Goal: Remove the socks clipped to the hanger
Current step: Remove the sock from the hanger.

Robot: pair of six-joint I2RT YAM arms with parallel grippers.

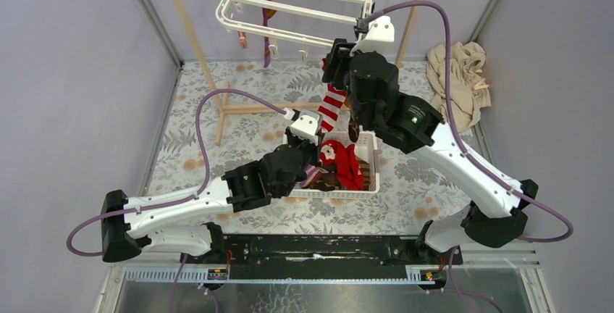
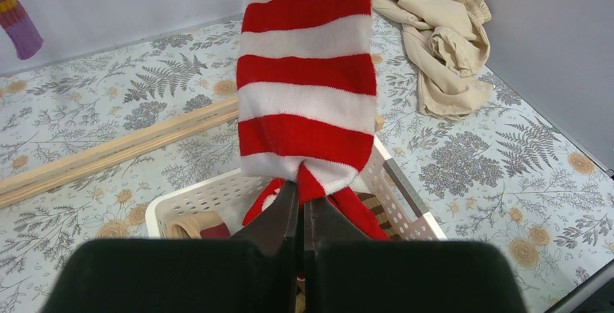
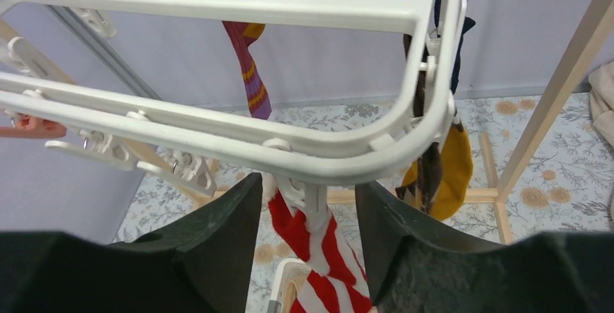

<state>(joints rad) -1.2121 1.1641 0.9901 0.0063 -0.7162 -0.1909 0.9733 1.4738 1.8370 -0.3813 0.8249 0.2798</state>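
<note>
A red-white striped sock (image 1: pixel 333 106) hangs stretched from a clip (image 3: pixel 311 204) at the near corner of the white hanger (image 1: pixel 304 9) down toward the basket. My left gripper (image 2: pixel 303 193) is shut on that sock's (image 2: pixel 308 74) lower tip, just above the basket. My right gripper (image 3: pixel 308 182) is open under the hanger's (image 3: pixel 217 1) rim, one finger on each side of the clip and the sock's (image 3: pixel 333 255) top, touching neither. More socks remain clipped: a purple-striped one (image 3: pixel 246 67), a mustard one (image 3: pixel 449 168) and a brown argyle one (image 3: pixel 427 175).
The white perforated basket (image 1: pixel 369 182) below holds a red sock (image 1: pixel 344 164) and others. A wooden pole frame (image 1: pixel 192 38) carries the hanger, with its base bar (image 2: pixel 116 150) on the floral cloth. A beige cloth heap (image 1: pixel 460 74) lies at back right.
</note>
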